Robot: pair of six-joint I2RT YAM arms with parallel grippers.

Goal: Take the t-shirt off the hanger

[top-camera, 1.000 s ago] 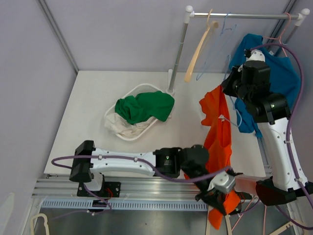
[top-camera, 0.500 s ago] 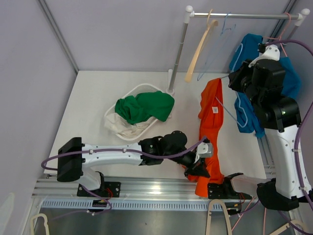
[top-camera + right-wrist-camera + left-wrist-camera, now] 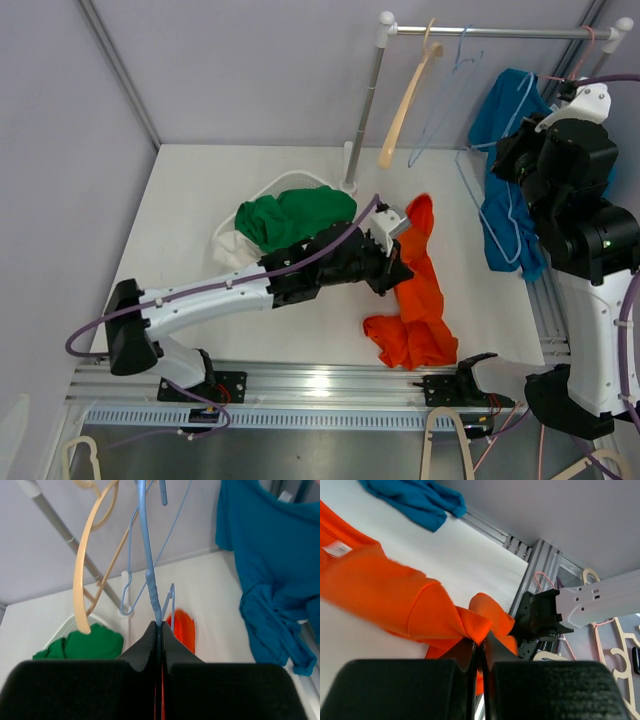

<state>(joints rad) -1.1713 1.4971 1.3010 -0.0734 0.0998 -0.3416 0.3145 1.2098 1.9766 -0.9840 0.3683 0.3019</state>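
two tools were clenched. left tool (image 3: pixel 480 646) gripped the orange t-shirt (image 3: pixel 425 310) at five o'clock above the tabletop (image 3: pixel 200 220); right tool (image 3: pixel 159 627) pinched the blue hanger (image 3: pixel 149 577).

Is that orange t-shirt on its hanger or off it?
Off. The orange t-shirt hangs from the left claw; the right claw holds the bare blue hanger apart from it.

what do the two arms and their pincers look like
The left arm and right arm share white links, bulky black joints and black bases. A purple cable runs along each. The left pincer and right pincer are black, each with two tapered fingers.
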